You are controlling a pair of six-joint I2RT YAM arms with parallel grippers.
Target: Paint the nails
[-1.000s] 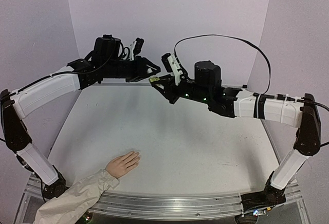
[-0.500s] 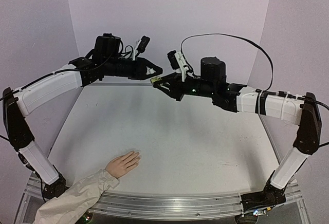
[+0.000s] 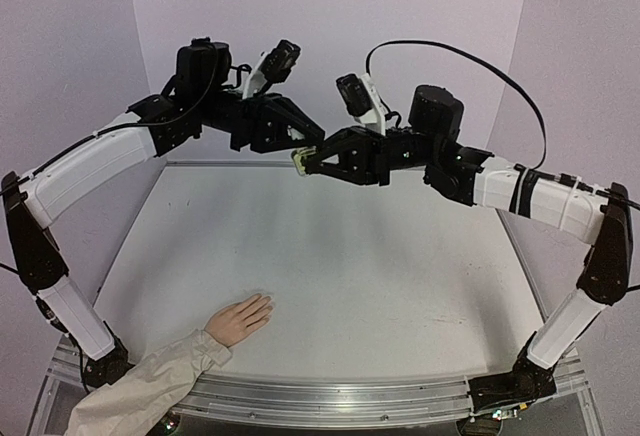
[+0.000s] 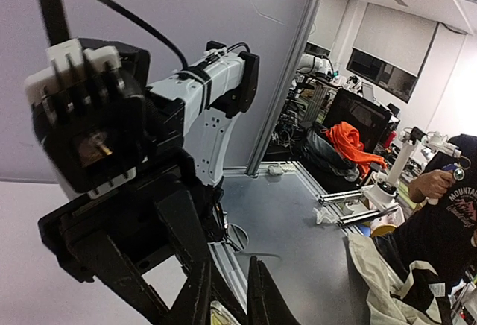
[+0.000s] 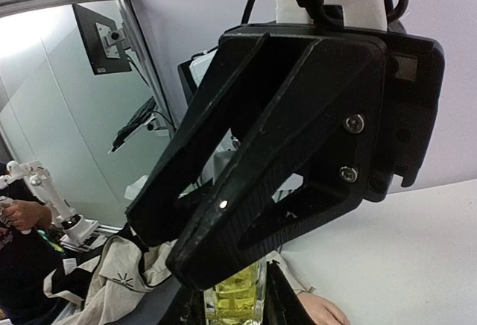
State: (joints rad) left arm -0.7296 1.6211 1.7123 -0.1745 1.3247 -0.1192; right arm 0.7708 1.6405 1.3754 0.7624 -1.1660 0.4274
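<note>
One pale peach mannequin hand (image 3: 240, 318) in a beige sleeve (image 3: 140, 388) lies flat on the table (image 3: 350, 256), well below both grippers' fingers. Its nails (image 3: 264, 303) are too small to make out. The left gripper (image 3: 310, 149) is pinched onto the top of the one small yellow-green bottle (image 5: 237, 295), and the right gripper (image 3: 306, 164) clamps its body. Only the right wrist view shows the bottle's clear glass, and only the top view shows the whole hand.
</note>
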